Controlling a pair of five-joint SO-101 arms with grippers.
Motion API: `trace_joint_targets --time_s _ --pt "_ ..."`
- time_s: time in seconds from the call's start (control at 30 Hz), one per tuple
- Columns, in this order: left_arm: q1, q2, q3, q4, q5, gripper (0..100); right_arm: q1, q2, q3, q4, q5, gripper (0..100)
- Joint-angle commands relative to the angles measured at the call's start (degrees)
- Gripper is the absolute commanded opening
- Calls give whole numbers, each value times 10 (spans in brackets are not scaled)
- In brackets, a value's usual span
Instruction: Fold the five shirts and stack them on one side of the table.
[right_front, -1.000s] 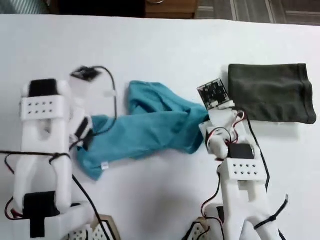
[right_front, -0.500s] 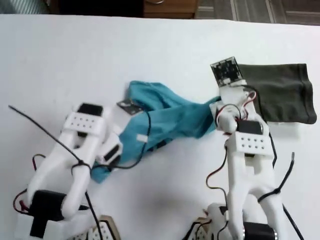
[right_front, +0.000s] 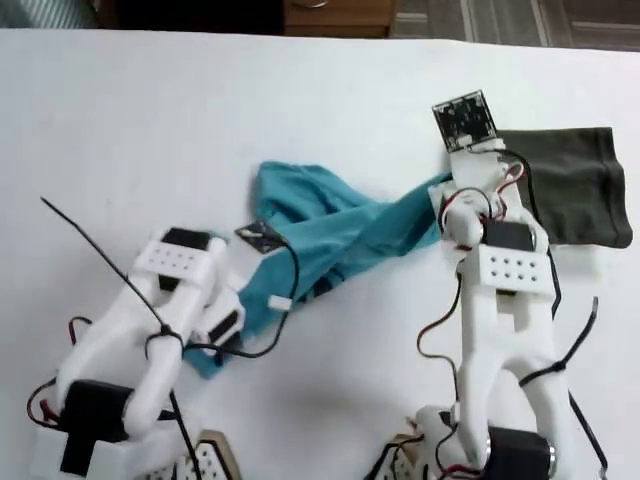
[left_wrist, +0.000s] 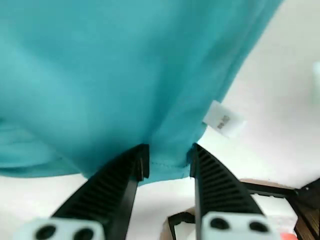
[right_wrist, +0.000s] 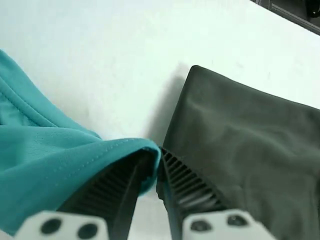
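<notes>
Wrist views show left claw (left_wrist: 167, 161) open over and right claw (right_wrist: 158, 161) pinching the teal shirt (right_front: 340, 238) (strung across mid-frame from above), dark shirt (right_front: 580, 190) upper right.

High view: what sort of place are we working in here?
Probably an indoor tabletop workstation in an ordinary room: a white table with a teal shirt and a folded dark shirt on it, and wooden furniture beyond its far edge.

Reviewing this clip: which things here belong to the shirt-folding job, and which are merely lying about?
Job: teal shirt, pinched by the right hand; dark folded shirt on the table.
Lying about: wooden furniture beyond the table's far edge.
</notes>
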Motion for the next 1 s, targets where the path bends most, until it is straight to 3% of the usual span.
trace_joint_targets --time_s 0.0,0.37,0.5,0.97 --pt "-12 -18 -1 -3 4 161 7 12 -57 16 2 20" --pt "25 -18 0 4 8 162 5 23 -81 33 2 20" --pt "45 -17 0 -1 47 162 4 23 -81 36 1 20" --pt "40 -17 -1 -12 55 158 3 23 -80 36 1 20"
